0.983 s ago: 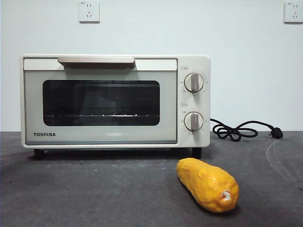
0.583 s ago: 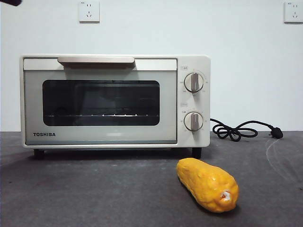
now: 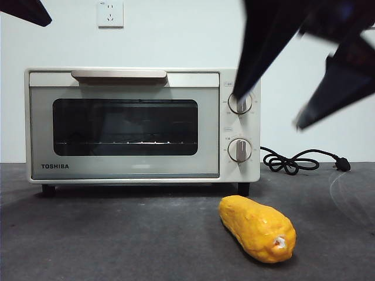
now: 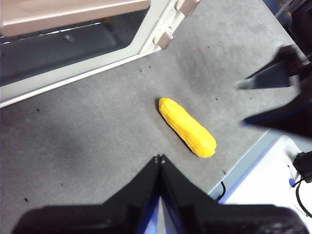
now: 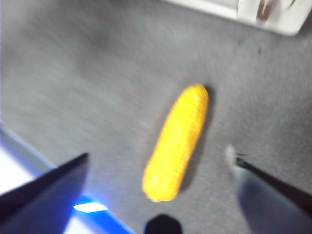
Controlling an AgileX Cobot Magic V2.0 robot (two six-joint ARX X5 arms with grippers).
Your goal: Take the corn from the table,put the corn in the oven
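Right claw [image 3: 275, 111] has dropped in, spread, over one corn [image 3: 256, 227]

Bare tabletop [image 3: 117, 234] all round the corn [image 3: 258, 228], which lies apart from the oven [image 3: 140, 126] near the front edge, open to reach from above and from either side. Right tool [image 3: 281, 99] high over it with jaws spread wide, nothing between. Oven door shut along the back of the tabletop, barring the inside; black cord [image 3: 299, 161] coiled at the oven's knob end.
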